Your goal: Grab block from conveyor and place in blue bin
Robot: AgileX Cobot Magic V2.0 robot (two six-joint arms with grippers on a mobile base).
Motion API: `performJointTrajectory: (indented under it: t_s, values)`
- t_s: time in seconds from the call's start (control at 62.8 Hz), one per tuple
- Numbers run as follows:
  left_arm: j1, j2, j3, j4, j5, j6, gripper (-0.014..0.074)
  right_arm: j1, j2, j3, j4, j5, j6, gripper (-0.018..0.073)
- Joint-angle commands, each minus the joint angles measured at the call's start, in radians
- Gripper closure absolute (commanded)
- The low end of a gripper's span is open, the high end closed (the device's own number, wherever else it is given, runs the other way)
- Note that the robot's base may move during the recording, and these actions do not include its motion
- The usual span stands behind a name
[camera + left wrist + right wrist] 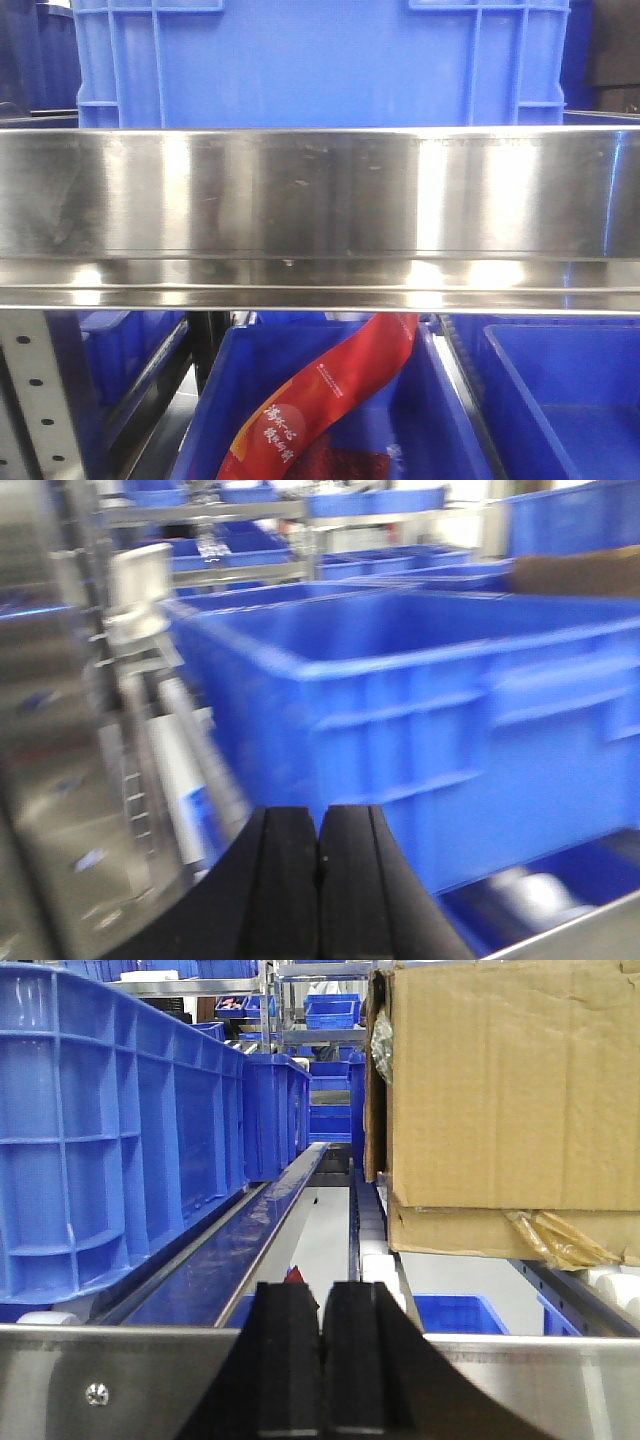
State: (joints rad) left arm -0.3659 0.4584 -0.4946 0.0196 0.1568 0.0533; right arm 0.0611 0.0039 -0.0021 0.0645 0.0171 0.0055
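Pouch in blue bin: red, white script, blurred, unreadable.

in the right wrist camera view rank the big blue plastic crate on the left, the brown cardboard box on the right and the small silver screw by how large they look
1. Brown cardboard box and big blue plastic crate: look about alike, and the nearness of each to the camera makes ranking them unsure.
2. Small silver screw in the steel rail: smallest.

You're facing a bright steel rail with blue crates above and below it. Cardboard boxes sit to one side, and metal racking holds more blue bins far back.
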Motion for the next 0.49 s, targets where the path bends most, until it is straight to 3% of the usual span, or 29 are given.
performJointTrajectory:
  t_s: [0.0, 0.191, 0.478]
  values:
    - [0.059, -0.044, 0.063, 0.004, -0.066, -0.004, 0.0707, -0.006, -0.004, 0.002, -0.008, -0.025, -0.006, 0.0721]
    - [0.185, -0.165, 0.220, -0.034, -0.157, -0.004, 0.0707, -0.006, -0.004, 0.002, -0.008, -0.025, -0.006, 0.0721]
    - [0.334, -0.367, 0.427, -0.066, -0.157, -0.006, 0.0707, -0.006, -0.004, 0.002, -0.008, -0.025, -0.006, 0.0721]
